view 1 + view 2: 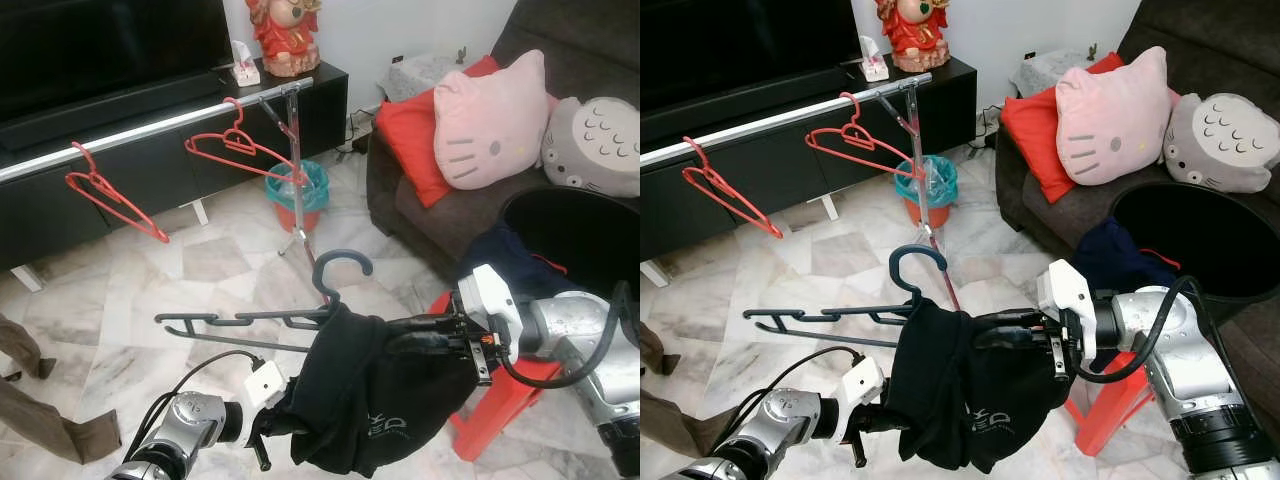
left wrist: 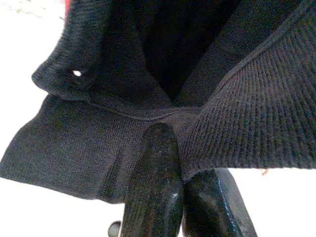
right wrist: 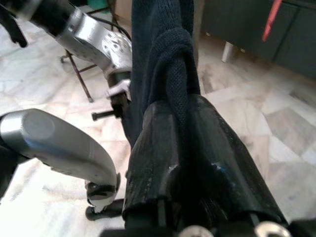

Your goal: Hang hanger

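A dark grey hanger [image 1: 250, 320] hangs level in front of me, its hook [image 1: 340, 265] pointing up. A black knit sweater [image 1: 380, 400] is draped over its right end. My left gripper [image 1: 275, 425] is low on the left, shut on the sweater's edge; in the left wrist view its fingers [image 2: 153, 187] pinch the knit [image 2: 247, 113]. My right gripper [image 1: 400, 335] comes in from the right, shut on the bunched top of the sweater [image 3: 168, 54] at the hanger. Two red hangers [image 1: 115, 195] [image 1: 245, 150] hang on the silver rail [image 1: 150, 125] beyond.
The rail's stand pole [image 1: 296, 170] rises by a teal-lined bin [image 1: 297, 190] before the black TV cabinet [image 1: 330, 100]. A brown sofa [image 1: 410, 210] with cushions is at the right, with a black round basket [image 1: 580, 235] and a red stool [image 1: 500, 400] beside it.
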Robot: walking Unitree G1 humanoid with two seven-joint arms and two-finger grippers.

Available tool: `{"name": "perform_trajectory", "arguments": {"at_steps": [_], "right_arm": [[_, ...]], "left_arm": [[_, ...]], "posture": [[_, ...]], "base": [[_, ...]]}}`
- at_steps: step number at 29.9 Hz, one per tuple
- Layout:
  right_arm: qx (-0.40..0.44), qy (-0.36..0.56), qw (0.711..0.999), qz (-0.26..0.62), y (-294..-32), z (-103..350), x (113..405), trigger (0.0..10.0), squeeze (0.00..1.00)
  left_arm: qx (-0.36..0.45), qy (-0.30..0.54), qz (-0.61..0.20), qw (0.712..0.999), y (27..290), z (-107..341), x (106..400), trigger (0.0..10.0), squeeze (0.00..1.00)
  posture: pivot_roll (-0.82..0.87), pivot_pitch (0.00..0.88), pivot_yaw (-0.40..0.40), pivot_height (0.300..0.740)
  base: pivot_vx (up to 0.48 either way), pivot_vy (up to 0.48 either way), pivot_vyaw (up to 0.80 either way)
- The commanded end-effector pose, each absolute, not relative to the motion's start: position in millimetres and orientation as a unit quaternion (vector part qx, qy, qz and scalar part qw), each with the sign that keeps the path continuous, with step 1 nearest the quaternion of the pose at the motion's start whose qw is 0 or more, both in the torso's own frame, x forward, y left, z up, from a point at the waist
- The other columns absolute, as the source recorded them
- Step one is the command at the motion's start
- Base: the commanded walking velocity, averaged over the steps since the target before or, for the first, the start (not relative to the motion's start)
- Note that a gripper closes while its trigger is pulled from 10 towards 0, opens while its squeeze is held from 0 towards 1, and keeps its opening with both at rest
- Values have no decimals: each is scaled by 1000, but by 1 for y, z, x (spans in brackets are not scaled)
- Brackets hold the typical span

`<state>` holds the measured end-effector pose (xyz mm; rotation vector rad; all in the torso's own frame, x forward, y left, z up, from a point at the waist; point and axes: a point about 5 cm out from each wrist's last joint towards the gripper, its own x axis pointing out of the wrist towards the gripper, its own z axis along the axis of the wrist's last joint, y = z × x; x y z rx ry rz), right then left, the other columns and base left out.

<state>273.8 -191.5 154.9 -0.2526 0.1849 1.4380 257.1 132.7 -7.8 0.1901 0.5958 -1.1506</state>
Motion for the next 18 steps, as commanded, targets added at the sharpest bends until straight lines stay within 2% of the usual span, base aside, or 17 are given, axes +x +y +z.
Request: {"name": "perform_trajectory", "arguments": {"at_steps": [1, 3, 6, 10, 11, 12, 18], "right_arm": [[-131, 105, 746, 644, -198, 147, 273, 0, 0], [-131, 114, 743, 647, -201, 143, 270, 0, 0], [-144, 150, 759, 617, -213, 127, 268, 0, 0], [-164, 170, 773, 589, -221, 116, 269, 0, 0], [-164, 170, 777, 584, -222, 115, 270, 0, 0], [-161, 169, 781, 579, -224, 114, 271, 0, 0], [-162, 174, 783, 575, -231, 113, 269, 0, 0]], "left_arm": [[113, 279, -531, 792, 139, -9, 256, 0, 0], [114, 275, -524, 798, 140, -9, 257, 0, 0], [142, 262, -490, 819, 148, -7, 262, 0, 0], [158, 264, -494, 813, 150, -7, 261, 275, 0], [162, 264, -494, 812, 150, -7, 261, 4353, 0], [166, 266, -491, 813, 152, -8, 261, 10000, 0], [216, 274, -481, 804, 159, -11, 260, 10000, 0]], "posture": [[-85, 9, 43, 740], [-85, 9, 43, 740], [-83, 6, 44, 740], [-83, 2, 47, 740], [-83, 2, 48, 740], [-83, 2, 48, 740], [-82, 11, 48, 740]], "base": [[0, 0, 0], [0, 0, 0], [0, 0, 0], [0, 0, 0], [0, 0, 0], [0, 0, 0], [0, 0, 0]]}}
